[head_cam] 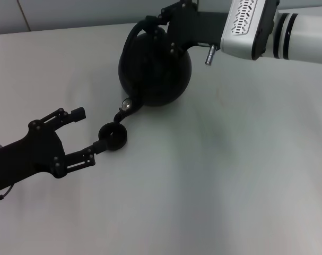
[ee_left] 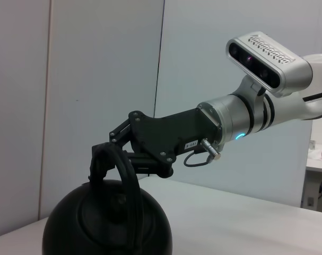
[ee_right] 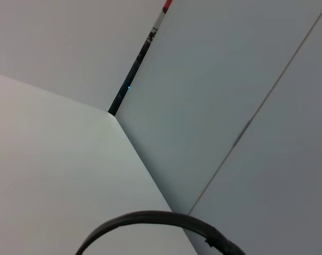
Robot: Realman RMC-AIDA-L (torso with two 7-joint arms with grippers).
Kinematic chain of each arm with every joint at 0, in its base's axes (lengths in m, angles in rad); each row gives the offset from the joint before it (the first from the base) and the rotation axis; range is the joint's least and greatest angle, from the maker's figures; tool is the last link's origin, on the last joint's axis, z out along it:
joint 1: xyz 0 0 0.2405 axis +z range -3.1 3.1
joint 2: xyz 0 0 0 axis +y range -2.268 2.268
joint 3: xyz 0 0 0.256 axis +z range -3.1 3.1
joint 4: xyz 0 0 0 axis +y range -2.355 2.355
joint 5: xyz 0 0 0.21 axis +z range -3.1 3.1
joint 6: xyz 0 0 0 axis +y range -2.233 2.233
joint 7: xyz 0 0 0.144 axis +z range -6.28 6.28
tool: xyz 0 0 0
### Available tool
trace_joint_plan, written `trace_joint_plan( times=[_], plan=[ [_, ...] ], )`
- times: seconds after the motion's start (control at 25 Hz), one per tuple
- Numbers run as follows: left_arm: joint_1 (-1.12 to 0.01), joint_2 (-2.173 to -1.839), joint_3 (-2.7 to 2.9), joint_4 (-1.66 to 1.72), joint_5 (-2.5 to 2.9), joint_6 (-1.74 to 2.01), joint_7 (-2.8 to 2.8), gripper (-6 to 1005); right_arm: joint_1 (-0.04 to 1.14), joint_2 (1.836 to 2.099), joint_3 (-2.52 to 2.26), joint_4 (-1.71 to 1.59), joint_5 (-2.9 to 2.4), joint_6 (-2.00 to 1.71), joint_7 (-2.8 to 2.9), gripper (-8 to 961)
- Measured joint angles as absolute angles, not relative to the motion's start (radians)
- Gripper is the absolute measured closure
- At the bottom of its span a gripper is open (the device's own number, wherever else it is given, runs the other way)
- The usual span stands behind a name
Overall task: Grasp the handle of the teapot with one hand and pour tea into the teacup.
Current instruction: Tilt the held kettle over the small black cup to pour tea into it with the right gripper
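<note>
Teapot (head_cam: pixel 155 71) — round, matte black, tipped with spout (head_cam: pixel 122 112) over the teacup (head_cam: pixel 113 136) on the table (head_cam: pixel 229 175). Handle (ee_left: pixel 123 164) is pinched by the right gripper (head_cam: pixel 159 27). Left gripper (head_cam: pixel 84 133) is spread, one finger above the teacup. No legible writing.

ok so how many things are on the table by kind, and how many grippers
teapot: 1, its handle gripped by the right gripper
teacup: 1, below the spout and a finger of the open left gripper
grippers: 2
total: 2 things on the table, 2 grippers
</note>
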State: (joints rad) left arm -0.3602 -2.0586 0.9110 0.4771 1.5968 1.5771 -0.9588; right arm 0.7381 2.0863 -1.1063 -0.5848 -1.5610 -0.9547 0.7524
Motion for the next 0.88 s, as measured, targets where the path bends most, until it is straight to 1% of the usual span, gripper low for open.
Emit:
trace_joint_plan(
  times=[0.88],
  plan=[
    [-0.367,-2.058,0.911,0.477,1.597,1.571,-0.958,136,0.741,2.086,-1.108,-0.593,-1.555,-0.963,0.693,865]
  ],
)
